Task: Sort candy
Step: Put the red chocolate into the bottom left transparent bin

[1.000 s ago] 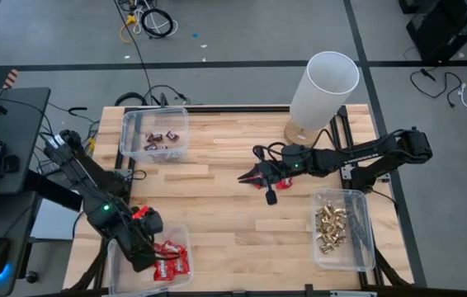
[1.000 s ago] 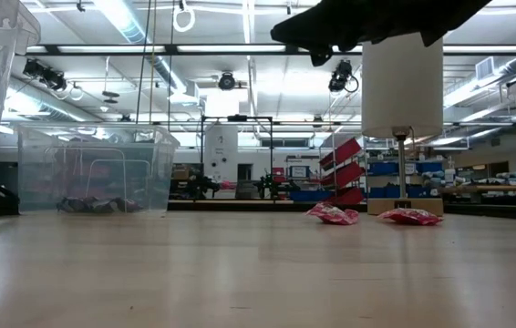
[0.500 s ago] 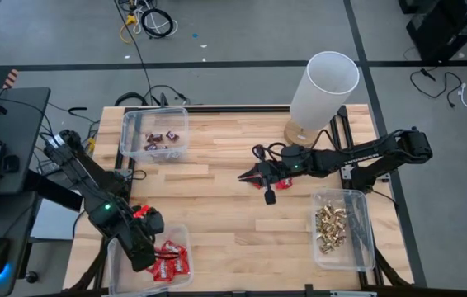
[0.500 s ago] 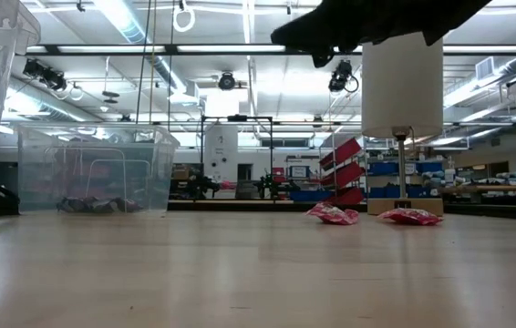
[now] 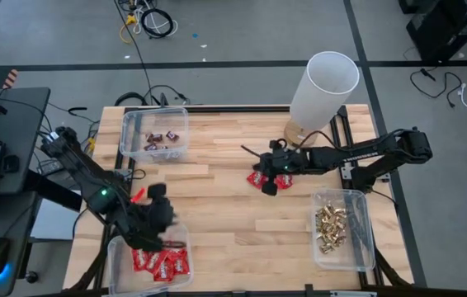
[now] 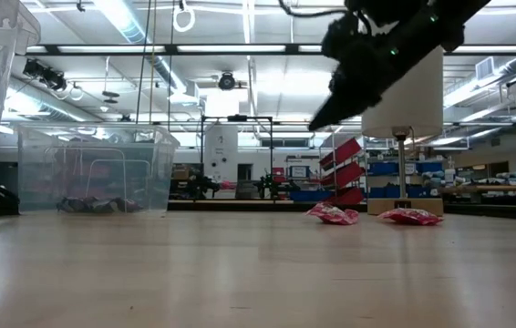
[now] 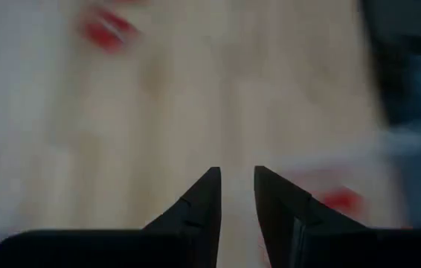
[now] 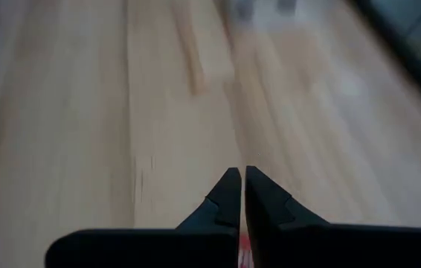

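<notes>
In the high view, the left end effector [image 5: 161, 216] hangs at about 7 o'clock on the tabletop [image 5: 217, 206], just beside the bin [image 5: 120, 256] of red packets [image 5: 161, 264]. The right end effector [image 5: 258, 159] sits near centre toward 1 o'clock, above two loose red packets [image 5: 258, 180]. Dark mini bars [image 5: 161, 140] fill the 10 o'clock bin, gold-foil pieces [image 5: 331, 227] the 4 o'clock bin. No writing is legible. The low view shows both loose packets lying flat. The left wrist view shows fingers slightly apart, empty; the right wrist view shows fingers together.
</notes>
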`<action>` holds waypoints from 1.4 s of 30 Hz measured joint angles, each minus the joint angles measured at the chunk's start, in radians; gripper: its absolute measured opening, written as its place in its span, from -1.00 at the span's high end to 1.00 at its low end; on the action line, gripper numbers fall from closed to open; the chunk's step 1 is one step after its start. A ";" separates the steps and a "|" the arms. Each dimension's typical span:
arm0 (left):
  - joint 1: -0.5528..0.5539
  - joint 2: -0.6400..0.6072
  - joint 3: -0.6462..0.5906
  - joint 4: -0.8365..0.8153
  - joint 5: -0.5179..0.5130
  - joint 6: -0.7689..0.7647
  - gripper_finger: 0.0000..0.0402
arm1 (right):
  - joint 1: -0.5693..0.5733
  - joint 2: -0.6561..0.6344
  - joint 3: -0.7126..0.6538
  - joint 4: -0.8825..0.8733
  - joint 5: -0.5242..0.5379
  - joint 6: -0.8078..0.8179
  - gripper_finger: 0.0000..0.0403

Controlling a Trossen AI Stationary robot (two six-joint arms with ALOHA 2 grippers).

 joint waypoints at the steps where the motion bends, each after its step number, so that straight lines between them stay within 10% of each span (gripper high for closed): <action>1: 0.007 -0.005 0.000 0.000 -0.072 0.043 0.58 | 0.004 0.000 0.000 -0.035 0.000 0.019 0.95; 11: 0.025 -0.012 0.000 -0.007 -0.598 0.323 0.58 | 0.108 0.001 -0.041 -0.135 0.102 -0.002 0.87; 42: 0.034 -0.012 0.000 -0.053 -0.606 0.280 0.58 | 0.115 0.056 -0.139 0.034 0.186 0.077 0.43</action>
